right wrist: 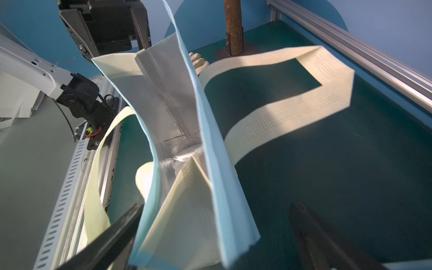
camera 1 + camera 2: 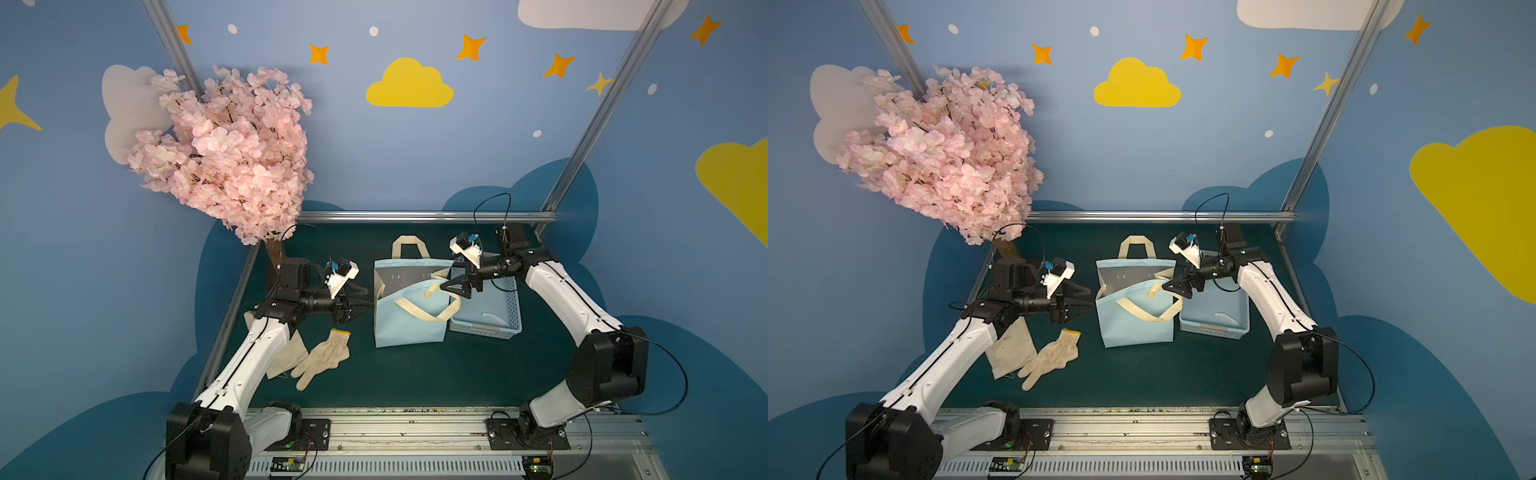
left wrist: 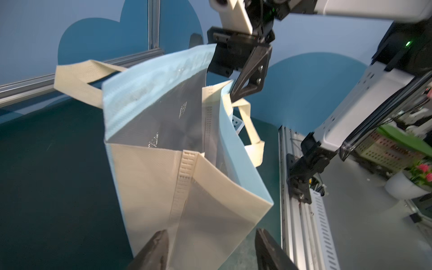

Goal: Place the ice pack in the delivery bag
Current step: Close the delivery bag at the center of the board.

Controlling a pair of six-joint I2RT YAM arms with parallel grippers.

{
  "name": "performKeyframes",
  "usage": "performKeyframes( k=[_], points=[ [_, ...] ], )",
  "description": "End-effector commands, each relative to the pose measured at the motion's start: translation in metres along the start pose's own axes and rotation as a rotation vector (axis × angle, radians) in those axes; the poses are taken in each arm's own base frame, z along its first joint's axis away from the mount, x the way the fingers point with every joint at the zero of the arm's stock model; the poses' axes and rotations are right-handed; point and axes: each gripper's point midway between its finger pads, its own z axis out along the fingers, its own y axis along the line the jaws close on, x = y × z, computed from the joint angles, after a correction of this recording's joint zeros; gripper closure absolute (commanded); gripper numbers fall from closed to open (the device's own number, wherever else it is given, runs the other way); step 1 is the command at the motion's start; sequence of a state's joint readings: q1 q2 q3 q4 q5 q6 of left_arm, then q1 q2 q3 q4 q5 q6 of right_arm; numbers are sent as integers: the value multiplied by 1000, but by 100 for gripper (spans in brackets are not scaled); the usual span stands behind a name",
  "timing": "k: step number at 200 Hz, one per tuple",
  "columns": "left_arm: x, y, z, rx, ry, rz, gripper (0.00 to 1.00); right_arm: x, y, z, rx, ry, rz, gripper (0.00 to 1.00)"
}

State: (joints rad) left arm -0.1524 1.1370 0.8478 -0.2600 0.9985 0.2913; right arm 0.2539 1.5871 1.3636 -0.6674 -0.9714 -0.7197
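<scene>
The delivery bag (image 2: pixel 409 322) (image 2: pixel 1133 328) stands upright mid-table with its mouth open and the silver lining showing. My left gripper (image 2: pixel 368 299) (image 3: pixel 211 231) is open just off the bag's left cream side panel (image 3: pixel 152 182), which fills the space ahead of its fingers. My right gripper (image 2: pixel 452 291) (image 1: pixel 218 205) is open at the bag's right top corner, and that corner lies loose between its spread fingers. I cannot make out the ice pack. Deep in the bag is a shiny patch (image 1: pixel 184 160) I cannot tell from the lining.
A light blue perforated basket (image 2: pixel 505 330) sits against the bag's right side. A cream glove (image 2: pixel 324 361) and a flat cream cloth (image 2: pixel 286 357) lie at front left under my left arm. A pink blossom tree (image 2: pixel 232 153) stands back left, and a metal rail (image 2: pixel 415 216) runs along the back edge.
</scene>
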Motion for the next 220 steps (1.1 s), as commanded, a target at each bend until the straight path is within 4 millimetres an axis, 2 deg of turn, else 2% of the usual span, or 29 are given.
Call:
performKeyframes(
  k=[1, 10, 39, 56, 67, 89, 115, 157, 188, 220],
  points=[
    [13, -12, -4, 17, 15, -30, 27, 3, 1, 14, -55, -15, -8, 2],
    [12, -14, -5, 19, 4, -30, 24, 0, 0, 17, -67, -22, -7, 3],
    [10, -23, 1, 66, -33, -34, 23, -1, 4, 18, -89, -25, 9, 29],
    [13, -29, 12, 86, -19, -21, 23, 6, 7, 18, -82, -12, 2, 39],
    [16, -26, 19, 67, -9, -7, 23, 7, 7, 17, -76, -8, -3, 47],
    [16, -5, 27, -22, -20, 7, 22, 6, 8, 16, -73, -7, -9, 61],
    [8, 17, 31, -98, -31, 38, 19, 6, 8, 15, -62, -1, -20, 62],
    [-2, 35, 43, -38, -13, 86, 16, 4, 9, 14, -53, 4, -34, 62],
    [-12, 58, 40, -53, -37, 117, 13, 6, 10, 14, -47, 16, -41, 62],
    [-15, 63, 42, 6, -50, 151, 12, 6, 11, 16, -42, 29, -54, 62]
  ],
)
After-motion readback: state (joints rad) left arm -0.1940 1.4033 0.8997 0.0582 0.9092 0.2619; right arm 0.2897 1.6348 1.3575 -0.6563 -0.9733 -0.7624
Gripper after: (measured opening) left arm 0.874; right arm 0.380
